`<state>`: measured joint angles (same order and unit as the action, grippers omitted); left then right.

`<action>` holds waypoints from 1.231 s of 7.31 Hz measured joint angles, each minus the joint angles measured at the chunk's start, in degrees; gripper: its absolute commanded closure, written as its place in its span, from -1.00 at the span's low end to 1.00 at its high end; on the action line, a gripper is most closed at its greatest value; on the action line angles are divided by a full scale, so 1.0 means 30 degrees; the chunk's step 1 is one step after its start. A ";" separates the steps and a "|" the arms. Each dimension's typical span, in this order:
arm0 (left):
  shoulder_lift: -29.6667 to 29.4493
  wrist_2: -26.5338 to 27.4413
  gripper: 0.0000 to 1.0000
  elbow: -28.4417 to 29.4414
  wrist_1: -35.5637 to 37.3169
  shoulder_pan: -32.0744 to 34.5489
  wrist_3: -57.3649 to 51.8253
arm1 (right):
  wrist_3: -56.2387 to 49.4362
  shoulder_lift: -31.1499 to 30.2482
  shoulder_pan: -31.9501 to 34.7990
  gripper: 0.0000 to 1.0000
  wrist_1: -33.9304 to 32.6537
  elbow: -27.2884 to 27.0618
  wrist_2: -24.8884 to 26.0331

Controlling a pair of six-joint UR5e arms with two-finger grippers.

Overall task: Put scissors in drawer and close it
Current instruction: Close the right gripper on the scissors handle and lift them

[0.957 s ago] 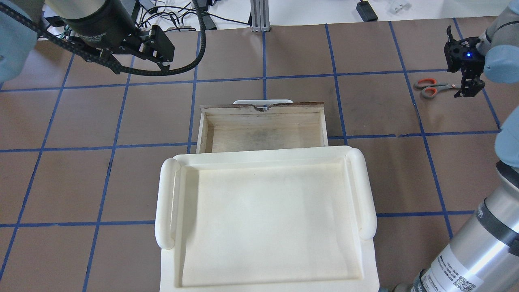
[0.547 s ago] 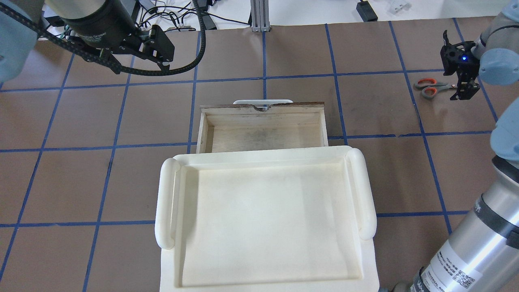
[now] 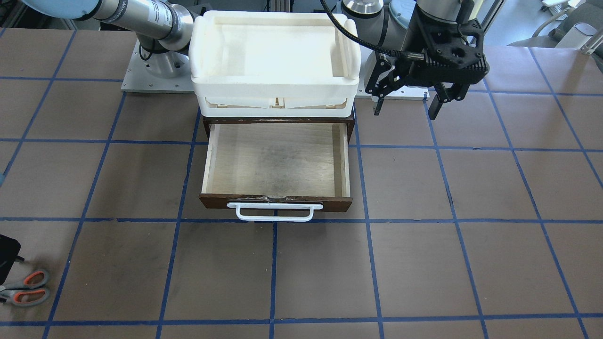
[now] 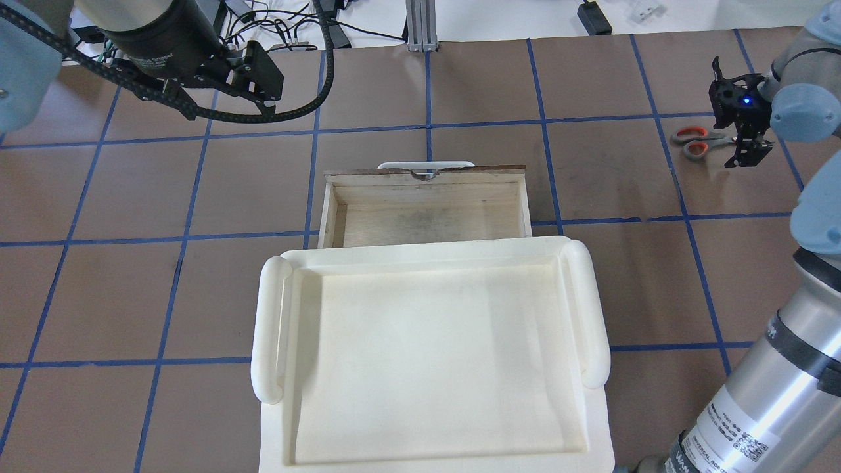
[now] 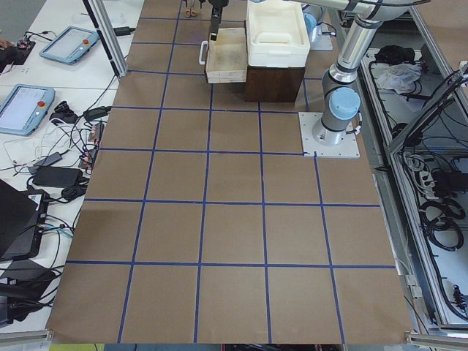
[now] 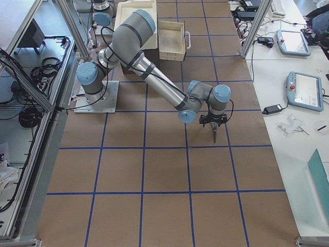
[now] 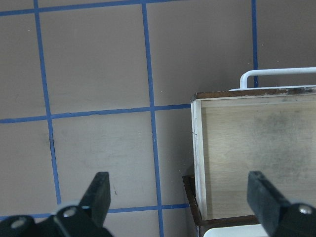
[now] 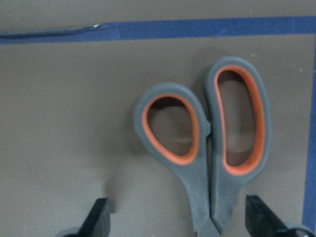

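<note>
Two grippers: both stand with fingers apart and hold nothing, so you have the pick-up ahead of you.
Left gripper (image 3: 405, 109): spread wide and hanging above the table on the robot's left of the drawer. I judge it waits there to stay out of the drop path yet near enough for the push that shuts the drawer.
Drawer (image 4: 420, 226): pulled out, plywood floor bare, with its dark front and white bar handle (image 4: 426, 163) facing away from the robot. It is open like this so you can lower the scissors in from above.
White tray (image 4: 269, 328): sits on the dark housing (image 5: 274, 82) and hides the drawer's rear part in the overhead view. Aim your drop at the exposed floor near the front.
Scissors (image 4: 696, 141): lying flat and closed on the table, well apart from the drawer on the robot's right. The loops point toward the drawer side and the blades run under the right gripper.
Right gripper (image 4: 748, 151): pointing down with one finger on either side of the grey shanks, just below the orange-lined loops. That is the narrow part, which I judge a sound place to pinch. You cannot tell whether the fingertips touch the table.
</note>
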<state>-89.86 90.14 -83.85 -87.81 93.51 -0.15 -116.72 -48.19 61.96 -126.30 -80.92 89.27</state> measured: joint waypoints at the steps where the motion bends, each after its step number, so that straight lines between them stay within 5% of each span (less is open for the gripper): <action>1: -0.0001 0.0006 -1.00 0.0000 0.0002 0.0001 0.0005 | -0.0034 0.0142 0.0007 -0.62 0.0000 0.0139 -0.0012; 3: 0.0003 0.0001 -1.00 0.0000 0.0003 0.0001 0.0014 | -0.0152 0.0319 0.0013 0.99 -0.0003 0.0242 -0.0016; 9: -0.0102 0.0158 -1.00 0.0000 0.0016 0.0349 0.0109 | -0.0890 -0.1123 0.0561 1.00 0.0959 0.0283 0.0290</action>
<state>-90.17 90.61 -83.85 -87.76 94.56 0.17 -119.39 -51.56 63.65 -123.42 -80.08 90.14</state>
